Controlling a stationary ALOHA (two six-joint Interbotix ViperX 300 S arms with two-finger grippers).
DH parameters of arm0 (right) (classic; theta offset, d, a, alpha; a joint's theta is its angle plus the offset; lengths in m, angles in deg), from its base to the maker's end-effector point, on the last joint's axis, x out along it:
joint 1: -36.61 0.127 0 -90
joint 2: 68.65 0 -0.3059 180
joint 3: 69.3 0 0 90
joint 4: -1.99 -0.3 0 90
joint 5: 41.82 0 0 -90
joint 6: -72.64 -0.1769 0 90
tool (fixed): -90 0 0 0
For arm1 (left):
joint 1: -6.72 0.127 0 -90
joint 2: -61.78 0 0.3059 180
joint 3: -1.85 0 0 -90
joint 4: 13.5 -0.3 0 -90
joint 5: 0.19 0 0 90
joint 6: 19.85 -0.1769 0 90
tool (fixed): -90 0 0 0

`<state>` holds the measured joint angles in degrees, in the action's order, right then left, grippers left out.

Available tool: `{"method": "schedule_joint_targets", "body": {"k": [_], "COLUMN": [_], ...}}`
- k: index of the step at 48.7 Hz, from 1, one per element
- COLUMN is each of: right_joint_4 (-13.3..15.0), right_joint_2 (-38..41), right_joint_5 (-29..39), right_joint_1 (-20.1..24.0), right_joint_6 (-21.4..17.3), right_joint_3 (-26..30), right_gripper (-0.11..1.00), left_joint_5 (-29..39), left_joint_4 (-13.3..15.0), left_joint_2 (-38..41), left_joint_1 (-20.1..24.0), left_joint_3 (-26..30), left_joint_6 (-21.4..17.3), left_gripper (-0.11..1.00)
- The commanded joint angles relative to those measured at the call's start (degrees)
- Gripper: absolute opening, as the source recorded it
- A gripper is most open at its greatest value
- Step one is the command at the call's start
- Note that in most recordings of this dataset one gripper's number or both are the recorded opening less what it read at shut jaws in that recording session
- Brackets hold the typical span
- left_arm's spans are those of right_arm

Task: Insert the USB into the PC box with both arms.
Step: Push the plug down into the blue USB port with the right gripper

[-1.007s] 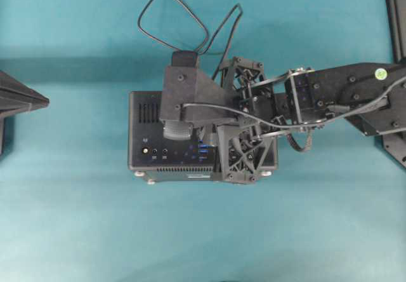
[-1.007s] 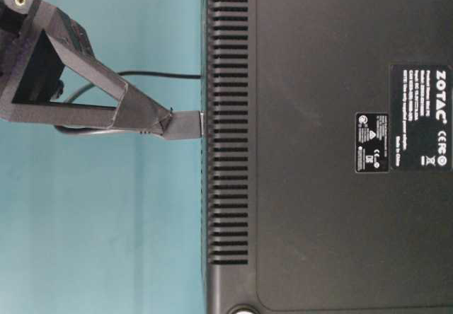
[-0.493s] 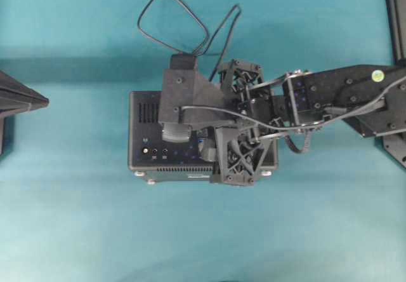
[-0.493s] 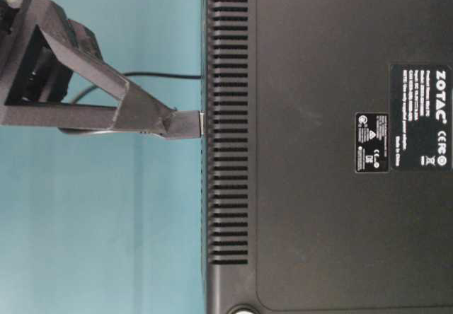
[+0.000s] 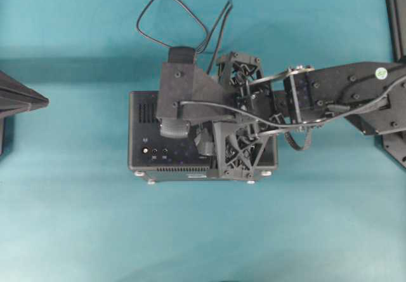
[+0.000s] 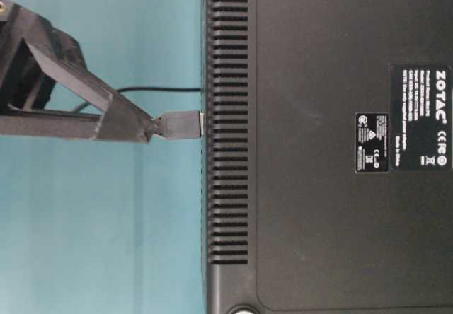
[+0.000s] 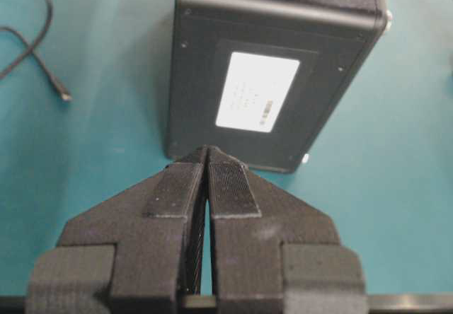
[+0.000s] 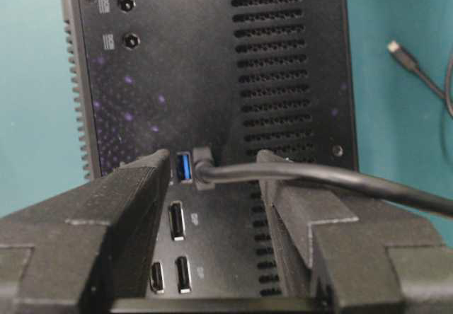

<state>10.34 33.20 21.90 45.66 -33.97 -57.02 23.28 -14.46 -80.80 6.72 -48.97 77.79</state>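
Black PC box [image 8: 212,66] | USB [image 8: 203,167] seated (contacts hidden) | right hand [image 8: 212,187] parted, empty | left hand [image 7: 207,179] closed

my view: black vented PC box [image 8: 212,66] standing on teal, dark USB [image 8: 203,167] seated in its port, cable trailing right

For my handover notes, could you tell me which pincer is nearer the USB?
Right. The right pincer straddles the USB, plugged into the PC box; the left pincer sits shut beside the box's labelled side.
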Motion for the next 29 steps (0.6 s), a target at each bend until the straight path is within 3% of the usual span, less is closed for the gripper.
{"method": "schedule_joint_targets", "body": {"k": [1, 9, 21, 29], "right_joint_4": [0.3, 0.3, 0.1, -0.7], "right_joint_2": [-1.7, -1.6, -1.4, -1.3], "right_joint_5": [0.1, 0.0, -0.8, -0.8], "right_joint_1": [-0.1, -0.1, 0.0, 0.5], "right_joint_6": [-0.9, -0.9, -1.0, -1.1], "right_joint_3": [1.7, 1.2, 0.3, -0.1], "right_gripper": [0.55, 0.47, 0.17, 0.13], "left_joint_5": [-0.5, -0.6, -0.6, -0.6], "left_joint_4": [-0.1, -0.1, -0.1, -0.1], "left_joint_2": [0.4, 0.4, 0.4, 0.4], "left_joint_1": [-0.1, -0.1, -0.2, -0.1], "left_joint_3": [1.1, 1.1, 1.2, 1.2], "left_joint_6": [0.1, 0.1, 0.1, 0.1], "left_gripper": [0.0, 0.0, 0.0, 0.0]}}
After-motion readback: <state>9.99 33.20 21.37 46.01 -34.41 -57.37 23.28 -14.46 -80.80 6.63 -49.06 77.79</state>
